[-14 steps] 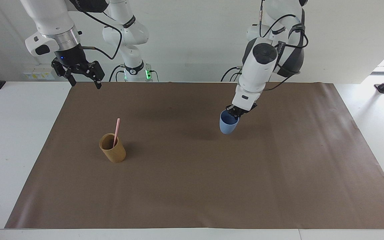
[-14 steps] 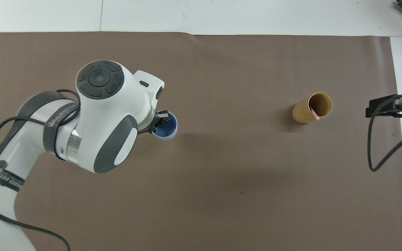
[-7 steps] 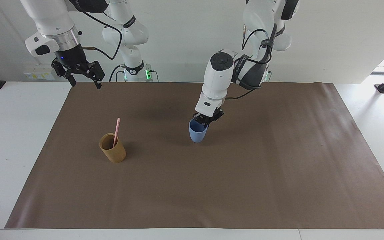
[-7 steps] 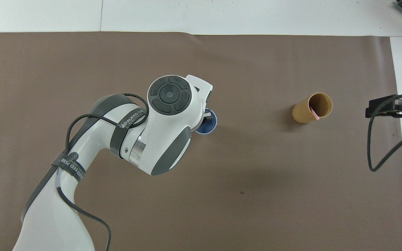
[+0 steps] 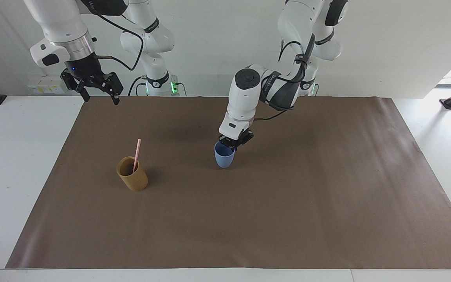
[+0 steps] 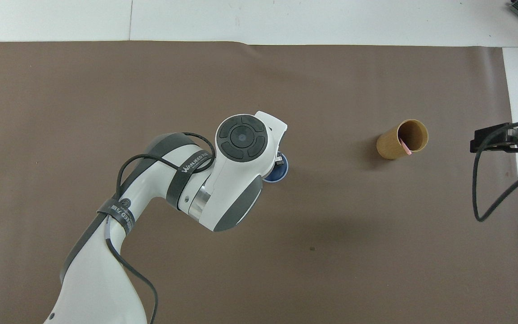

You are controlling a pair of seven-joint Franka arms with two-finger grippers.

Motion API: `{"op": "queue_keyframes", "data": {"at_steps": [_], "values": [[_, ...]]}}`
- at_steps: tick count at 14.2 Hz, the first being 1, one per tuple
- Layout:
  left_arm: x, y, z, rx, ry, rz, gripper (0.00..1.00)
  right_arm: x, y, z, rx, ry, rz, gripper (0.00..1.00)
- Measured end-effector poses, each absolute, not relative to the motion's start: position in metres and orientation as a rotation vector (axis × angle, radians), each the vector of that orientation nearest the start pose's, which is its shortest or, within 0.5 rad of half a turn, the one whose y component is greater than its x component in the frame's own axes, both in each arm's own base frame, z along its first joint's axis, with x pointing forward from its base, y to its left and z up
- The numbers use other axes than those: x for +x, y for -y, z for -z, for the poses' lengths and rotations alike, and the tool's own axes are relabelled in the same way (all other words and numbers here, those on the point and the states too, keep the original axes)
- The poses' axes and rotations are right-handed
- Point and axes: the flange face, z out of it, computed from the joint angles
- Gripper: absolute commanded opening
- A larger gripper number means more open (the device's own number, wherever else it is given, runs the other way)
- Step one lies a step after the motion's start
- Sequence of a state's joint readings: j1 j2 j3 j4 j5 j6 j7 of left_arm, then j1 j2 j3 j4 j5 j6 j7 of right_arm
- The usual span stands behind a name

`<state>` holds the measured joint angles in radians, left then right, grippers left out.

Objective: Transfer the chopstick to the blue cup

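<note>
the chopstick (image 5: 136, 154) stands in the tan cup (image 5: 132, 179), so the transfer itself is not begun. the left gripper (image 5: 233, 144), jaws pinched on the rim, holds the blue cup (image 5: 224, 158) at the tan cup's three o'clock in the facing view, on or just above the counter (image 5: 288, 219). the right gripper (image 5: 98, 88) waits with jaws wide and empty over the mat's corner.

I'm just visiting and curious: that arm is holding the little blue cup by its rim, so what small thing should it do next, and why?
Probably set the blue cup down on the brown mat and let go. The left gripper is shut on its rim, while the pink chopstick stands in the tan cup, toward the right arm's end. The open right gripper waits near that end, well placed to fetch it.
</note>
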<state>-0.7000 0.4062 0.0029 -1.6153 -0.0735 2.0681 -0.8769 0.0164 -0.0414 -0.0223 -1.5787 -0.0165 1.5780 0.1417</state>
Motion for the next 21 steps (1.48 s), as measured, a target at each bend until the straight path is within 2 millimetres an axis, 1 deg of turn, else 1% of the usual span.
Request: {"op": "queue_keyframes", "data": {"at_steps": [1,2,3,6,8,10,11,13,15,16,18,20,21], "values": [[0.516,0.437,-0.391,-3.2,0.343,-0.022,0.3,0.545,0.005,-0.646,-3.143,-0.232,0.102,1.0],[0.516,0.437,-0.39,-3.201,0.344,-0.02,0.74,0.547,0.005,-0.645,-3.14,-0.232,0.13,1.0],[0.516,0.437,-0.39,-3.202,0.344,-0.018,1.0,0.548,0.006,-0.643,-3.14,-0.235,0.135,1.0],[0.518,0.437,-0.392,-3.204,0.347,-0.012,1.0,0.55,0.01,-0.636,-3.139,-0.245,0.131,1.0],[0.522,0.432,-0.399,-3.203,0.362,-0.002,1.0,0.55,0.009,-0.626,-3.142,-0.241,0.103,1.0],[0.529,0.413,-0.421,-3.179,0.384,0.028,1.0,0.557,0.005,-0.607,-3.139,-0.228,0.146,1.0],[0.534,0.4,-0.435,-3.161,0.397,0.053,1.0,0.563,0.003,-0.593,-3.137,-0.222,0.167,1.0],[0.548,0.365,-0.459,-3.142,0.42,0.08,1.0,0.575,-0.002,-0.556,-3.139,-0.207,0.167,1.0],[0.567,0.318,-0.48,-3.141,0.395,0.088,1.0,0.586,-0.014,-0.522,-3.143,-0.176,0.134,1.0],[0.575,0.293,-0.489,-3.139,0.376,0.082,1.0,0.591,-0.02,-0.509,-3.146,-0.161,0.114,1.0],[0.584,0.244,-0.506,-3.131,0.312,0.049,1.0,0.594,-0.032,-0.49,-3.149,-0.163,0.067,1.0],[0.59,0.196,-0.52,-3.127,0.232,0.009,1.0,0.589,-0.039,-0.478,-3.15,-0.189,0.028,1.0],[0.592,0.168,-0.526,-3.126,0.185,-0.013,1.0,0.586,-0.039,-0.473,-3.151,-0.196,0.011,0.97]]}}
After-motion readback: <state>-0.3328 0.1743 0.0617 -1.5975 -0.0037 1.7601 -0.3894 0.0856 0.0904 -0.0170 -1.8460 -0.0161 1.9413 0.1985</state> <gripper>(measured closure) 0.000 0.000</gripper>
